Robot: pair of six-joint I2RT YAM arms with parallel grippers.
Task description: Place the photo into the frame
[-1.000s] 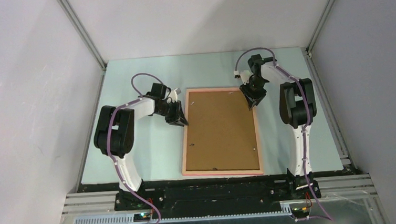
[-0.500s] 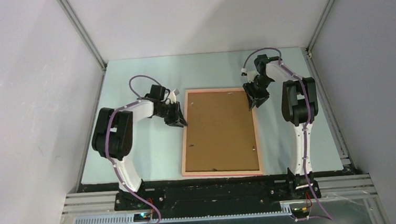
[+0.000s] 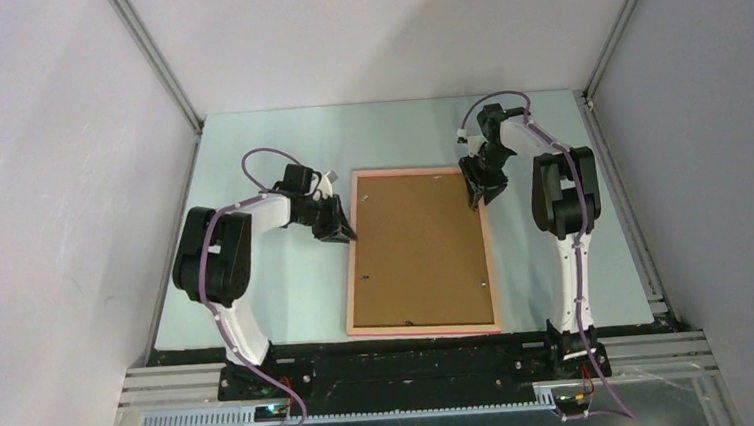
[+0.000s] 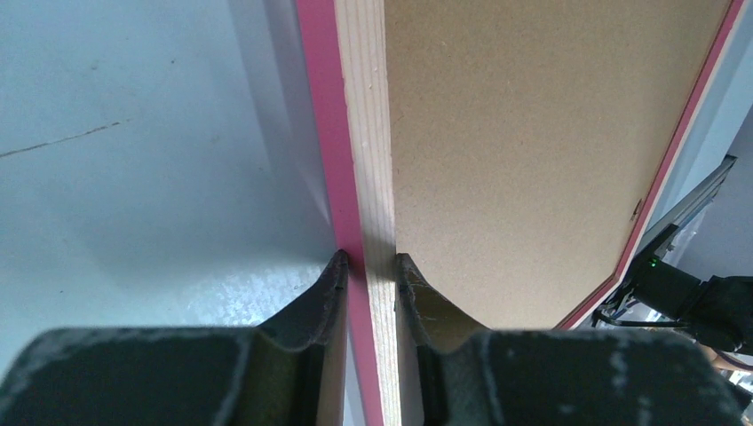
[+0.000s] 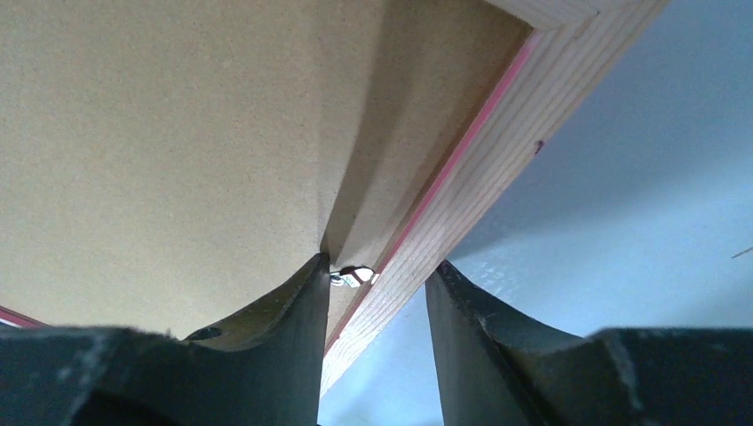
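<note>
The jaws of the left gripper (image 4: 368, 262) are clenched on the left long rail of the frame (image 4: 362, 133). One finger is pressed against the pink outer edge and the other against the inner side of the pale wooden rail. The grip is taken on the far part of that rail, with the left arm reaching in from the side.

The jaws of the right gripper (image 5: 377, 271) are released and are set astride the right long rail, also on its far part. The inner finger (image 5: 297, 302) is placed on the backing board (image 5: 160, 133), next to a small metal tab (image 5: 353, 276) at the rail's inner edge. The outer finger is placed on the tabletop side of the rail. Whether it touches the wood cannot be settled from the wrist view, though bare surface is seen between it and the rail lower down.

The frame is laid back side up in the middle of the tabletop (image 4: 133, 177), between the two arms. The brown backing board is seated inside the pink border. The long rails run away from the arm bases, and the near short rail is close to the near edge of the tabletop. A few more small tabs are seen along the board's edges in the top view.
</note>
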